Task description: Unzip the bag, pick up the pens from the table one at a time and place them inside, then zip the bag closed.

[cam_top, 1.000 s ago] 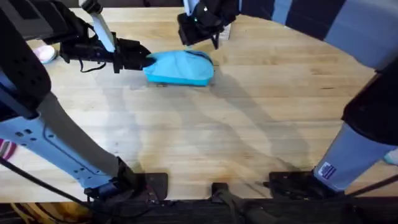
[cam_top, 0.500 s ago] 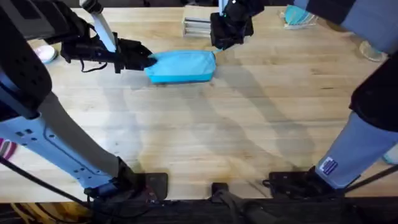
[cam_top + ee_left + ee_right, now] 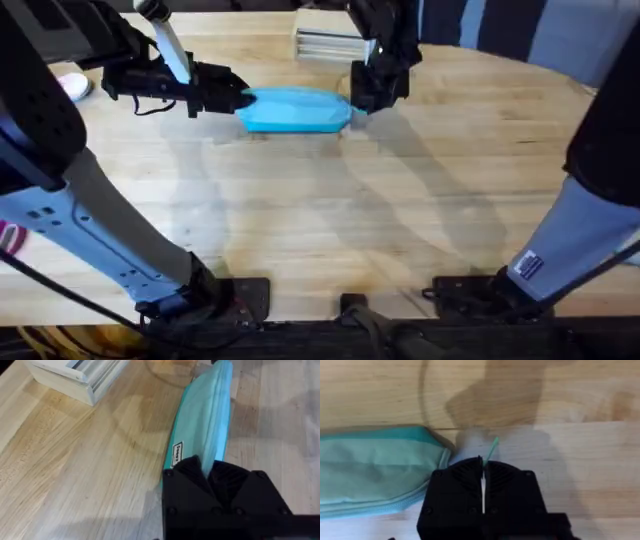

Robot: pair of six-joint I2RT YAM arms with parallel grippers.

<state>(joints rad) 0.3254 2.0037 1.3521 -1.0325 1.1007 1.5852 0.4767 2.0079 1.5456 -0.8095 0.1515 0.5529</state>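
Note:
The turquoise bag (image 3: 295, 110) lies flat on the table (image 3: 330, 230) at the far middle. My left gripper (image 3: 238, 99) is shut on the bag's left end; in the left wrist view the bag (image 3: 205, 415) stretches away from that gripper (image 3: 209, 467). My right gripper (image 3: 366, 97) sits at the bag's right end. In the right wrist view this gripper (image 3: 482, 462) is shut on a thin green pull tab (image 3: 492, 448) just off the end of the bag (image 3: 370, 467). The pens are out of view.
A stacked white-grey box (image 3: 330, 43) stands just behind the bag, near the right gripper, also seen as the box (image 3: 75, 375) in the left wrist view. A pink-white object (image 3: 70, 86) lies at the far left edge. Bare wood spreads across the near half.
The right gripper has moved right and nearer, from behind the bag's middle to its right end. The bag now lies flatter and longer. The left gripper has held still.

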